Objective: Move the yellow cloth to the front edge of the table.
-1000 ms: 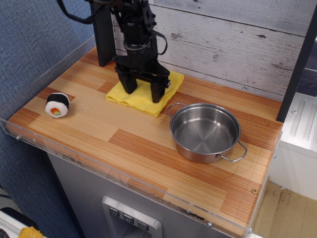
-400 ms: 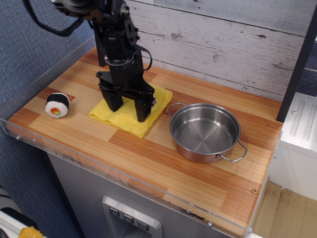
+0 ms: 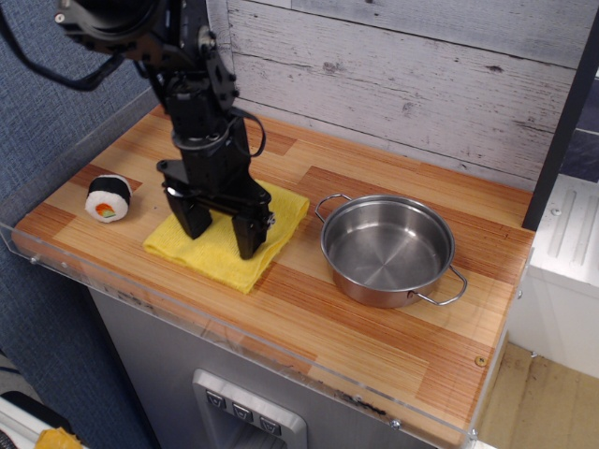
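The gripper [image 3: 219,232] was noted jaws spread, pressed down on the cloth [image 3: 227,238] with nothing clamped, the cloth lying left of the pot [image 3: 387,249] short of the near table [image 3: 309,323] edge; slippage or bunching under the fingers was judged likely.

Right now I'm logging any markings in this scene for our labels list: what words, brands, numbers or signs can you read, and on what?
None can be read.
The steel pot, yellow cloth, sushi toy and table show no writing.
The tool and its black arm show no legible label.
The three buttons on the grey panel below the table bear marks too small to read.
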Controlling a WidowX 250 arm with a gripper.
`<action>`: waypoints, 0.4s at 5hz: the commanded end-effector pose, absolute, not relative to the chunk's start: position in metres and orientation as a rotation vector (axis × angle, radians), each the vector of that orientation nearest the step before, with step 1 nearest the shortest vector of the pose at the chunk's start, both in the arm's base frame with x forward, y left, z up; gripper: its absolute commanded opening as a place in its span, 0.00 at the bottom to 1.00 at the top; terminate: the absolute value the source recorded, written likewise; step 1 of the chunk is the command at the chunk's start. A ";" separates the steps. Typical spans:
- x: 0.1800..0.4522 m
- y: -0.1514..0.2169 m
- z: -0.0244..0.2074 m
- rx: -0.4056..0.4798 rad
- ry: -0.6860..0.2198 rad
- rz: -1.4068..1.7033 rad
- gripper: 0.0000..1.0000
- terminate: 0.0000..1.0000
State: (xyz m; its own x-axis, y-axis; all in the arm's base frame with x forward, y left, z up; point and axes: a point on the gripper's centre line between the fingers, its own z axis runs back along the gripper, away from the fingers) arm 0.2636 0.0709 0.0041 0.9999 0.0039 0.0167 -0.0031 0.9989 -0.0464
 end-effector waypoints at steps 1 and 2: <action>0.232 0.075 0.007 -0.053 0.007 0.020 1.00 0.00; 0.227 0.077 0.011 -0.055 0.003 0.021 1.00 0.00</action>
State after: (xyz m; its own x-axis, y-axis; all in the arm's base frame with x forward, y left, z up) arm 0.2319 0.0727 0.0064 0.9999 0.0114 -0.0057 -0.0118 0.9982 -0.0592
